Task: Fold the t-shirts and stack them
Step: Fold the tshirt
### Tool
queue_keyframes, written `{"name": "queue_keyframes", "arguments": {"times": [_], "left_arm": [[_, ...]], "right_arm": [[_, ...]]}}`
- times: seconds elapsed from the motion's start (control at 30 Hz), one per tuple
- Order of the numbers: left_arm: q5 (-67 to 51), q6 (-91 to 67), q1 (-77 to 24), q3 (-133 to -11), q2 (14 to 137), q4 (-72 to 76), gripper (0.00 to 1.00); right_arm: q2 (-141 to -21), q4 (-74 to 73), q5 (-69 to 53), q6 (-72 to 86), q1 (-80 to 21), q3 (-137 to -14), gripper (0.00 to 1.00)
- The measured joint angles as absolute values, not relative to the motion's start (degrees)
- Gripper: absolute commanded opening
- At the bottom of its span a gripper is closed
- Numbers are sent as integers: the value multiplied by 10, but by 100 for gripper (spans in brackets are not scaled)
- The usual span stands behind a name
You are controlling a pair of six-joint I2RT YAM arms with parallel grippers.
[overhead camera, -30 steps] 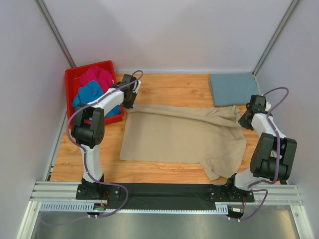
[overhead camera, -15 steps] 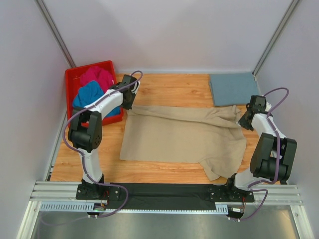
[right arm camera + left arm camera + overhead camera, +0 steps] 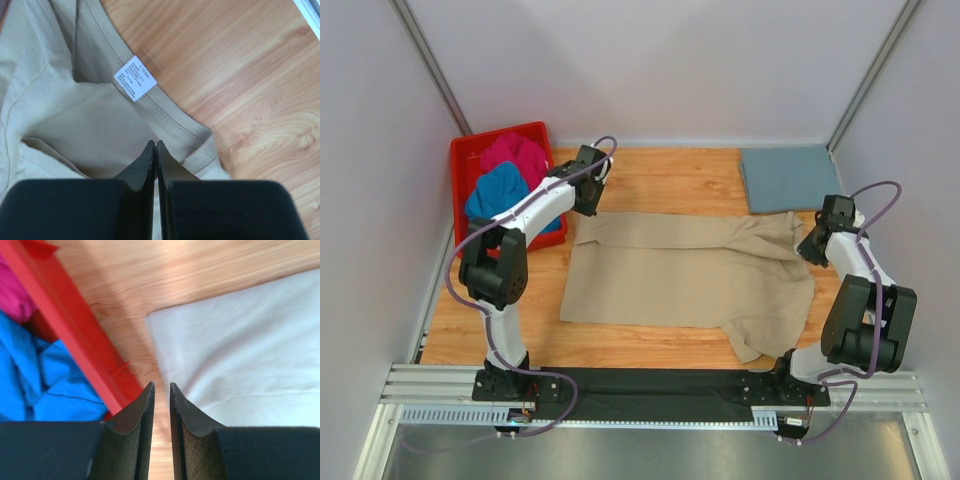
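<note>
Left gripper (image 3: pixel 161 386) is being held slightly spread, empty, at the edge of the beige t-shirt (image 3: pixel 240 355); right gripper (image 3: pixel 156 143) is being held pressed together over its collar (image 3: pixel 167 114).

The beige cloth t-shirt (image 3: pixel 690 275) is soft, matt and faintly creased, and its white collar label (image 3: pixel 135 78) is smooth. The wooden table (image 3: pixel 660 170) is smooth and grained with a slight sheen. The red plastic bin (image 3: pixel 75 340) at its far left corner is glossy. The folded grey-blue cloth t-shirt (image 3: pixel 788 177) is matt.
</note>
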State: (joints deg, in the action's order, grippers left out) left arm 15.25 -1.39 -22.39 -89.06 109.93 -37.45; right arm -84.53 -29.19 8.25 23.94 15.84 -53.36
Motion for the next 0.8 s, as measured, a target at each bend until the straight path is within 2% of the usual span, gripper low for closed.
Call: {"name": "queue_keyframes", "arguments": {"times": [0.47,0.8], "left_arm": [[136,-50,-240,-920,1148,-447,23],[199,-55,-253,-914,1205,-469,21]], "right_arm": [[-842,-318,100,253,159,-513,0],[-842,-324,104,253,176,-496,0]]}}
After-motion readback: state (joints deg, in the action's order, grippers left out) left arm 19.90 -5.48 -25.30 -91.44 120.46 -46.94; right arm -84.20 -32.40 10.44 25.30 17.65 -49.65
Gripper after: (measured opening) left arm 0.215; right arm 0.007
